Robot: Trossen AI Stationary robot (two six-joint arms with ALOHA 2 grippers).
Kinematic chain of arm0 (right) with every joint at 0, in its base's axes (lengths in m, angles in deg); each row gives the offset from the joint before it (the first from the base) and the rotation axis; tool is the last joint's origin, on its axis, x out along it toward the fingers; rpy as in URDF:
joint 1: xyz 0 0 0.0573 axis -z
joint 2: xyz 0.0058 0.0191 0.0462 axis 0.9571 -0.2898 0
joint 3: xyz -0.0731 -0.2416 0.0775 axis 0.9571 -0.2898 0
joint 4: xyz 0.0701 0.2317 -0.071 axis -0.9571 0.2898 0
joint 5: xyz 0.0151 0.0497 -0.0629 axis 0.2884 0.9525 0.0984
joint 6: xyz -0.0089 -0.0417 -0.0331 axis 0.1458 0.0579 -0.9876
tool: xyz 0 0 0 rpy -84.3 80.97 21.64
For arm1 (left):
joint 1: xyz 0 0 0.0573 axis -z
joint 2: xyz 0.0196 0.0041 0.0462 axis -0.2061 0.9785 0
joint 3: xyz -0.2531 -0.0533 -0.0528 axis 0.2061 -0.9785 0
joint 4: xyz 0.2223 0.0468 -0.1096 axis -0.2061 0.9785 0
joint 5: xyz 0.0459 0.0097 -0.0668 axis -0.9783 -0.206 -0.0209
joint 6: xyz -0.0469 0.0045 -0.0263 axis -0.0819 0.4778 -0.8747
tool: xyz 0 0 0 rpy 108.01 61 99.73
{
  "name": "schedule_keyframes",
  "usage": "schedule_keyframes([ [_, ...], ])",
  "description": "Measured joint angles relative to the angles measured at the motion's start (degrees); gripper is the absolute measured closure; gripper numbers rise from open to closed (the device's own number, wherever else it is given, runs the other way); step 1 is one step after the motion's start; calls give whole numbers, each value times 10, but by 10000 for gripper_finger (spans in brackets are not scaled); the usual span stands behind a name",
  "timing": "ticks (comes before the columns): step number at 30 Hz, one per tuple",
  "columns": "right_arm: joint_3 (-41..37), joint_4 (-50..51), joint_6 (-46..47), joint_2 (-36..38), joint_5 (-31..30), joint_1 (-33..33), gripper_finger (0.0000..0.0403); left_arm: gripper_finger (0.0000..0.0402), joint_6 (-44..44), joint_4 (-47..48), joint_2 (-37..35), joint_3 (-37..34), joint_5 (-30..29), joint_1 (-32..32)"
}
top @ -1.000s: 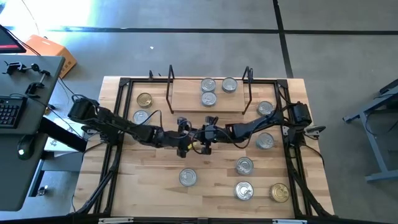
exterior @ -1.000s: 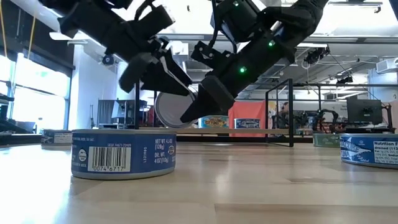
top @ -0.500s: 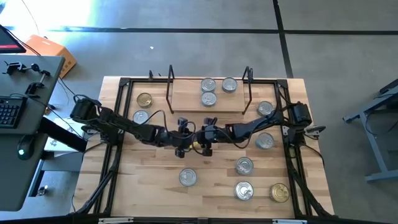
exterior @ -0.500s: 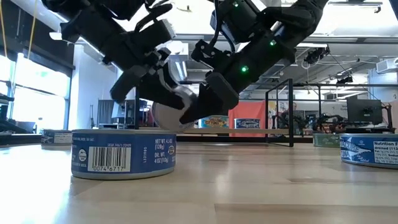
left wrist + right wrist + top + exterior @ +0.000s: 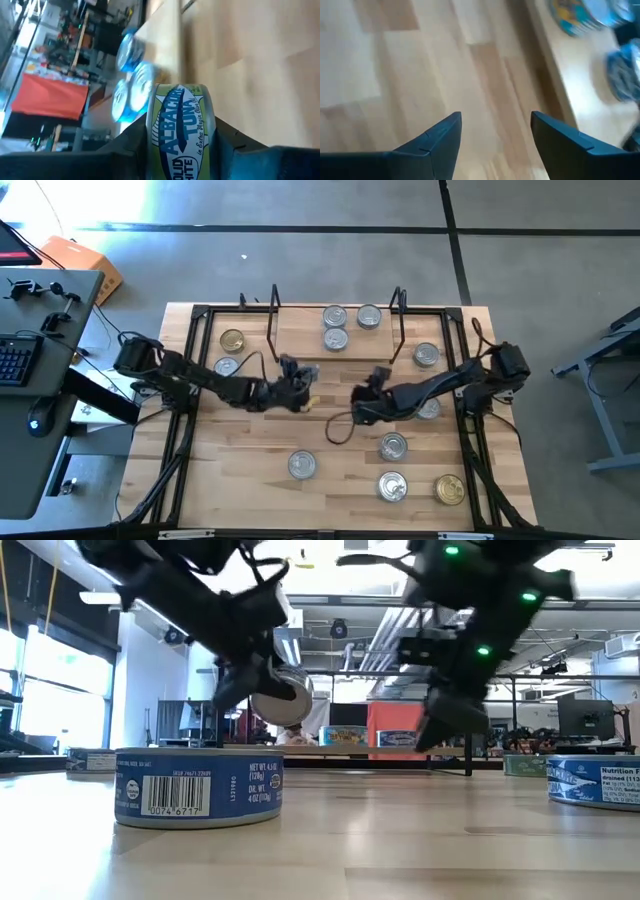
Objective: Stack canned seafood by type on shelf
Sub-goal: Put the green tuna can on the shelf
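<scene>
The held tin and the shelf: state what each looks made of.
The tin clamped in the left gripper looks like metal, judging by its shiny silver end, with a glossy green and blue printed label, probably paper. The shelf looks like pale, matte wood with visible grain, between thin black wire uprights, seemingly painted metal.

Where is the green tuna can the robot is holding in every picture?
High view: albacore tuna can mostly hidden in left gripper, table center.
Low view: held above the table, upper left of center.
Left wrist view: bottom center.
Right wrist view: not in it.
Shared landmark: the shelf.
</scene>
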Motion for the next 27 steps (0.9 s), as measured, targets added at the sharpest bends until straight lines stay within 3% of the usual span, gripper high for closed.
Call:
schedule_keyframes([
  [4, -51, -13, 68, 29, -56, -25, 172, 283, 24, 0, 0, 0, 59, -72],
  [8, -85, -42, 101, 51, -64, -35, 171, 283, 52, -8, 3, 0, 87, -131],
  [12, -99, -67, 105, 59, -65, -35, 171, 253, 67, -25, 3, 1, 112, -172],
  [19, -99, -103, 77, 59, -67, -35, 171, 203, 56, 11, 3, 1, 209, -206],
  [27, -99, -140, 40, 59, -67, -34, 171, 169, 9, 12, 3, 1, 220, -210],
])
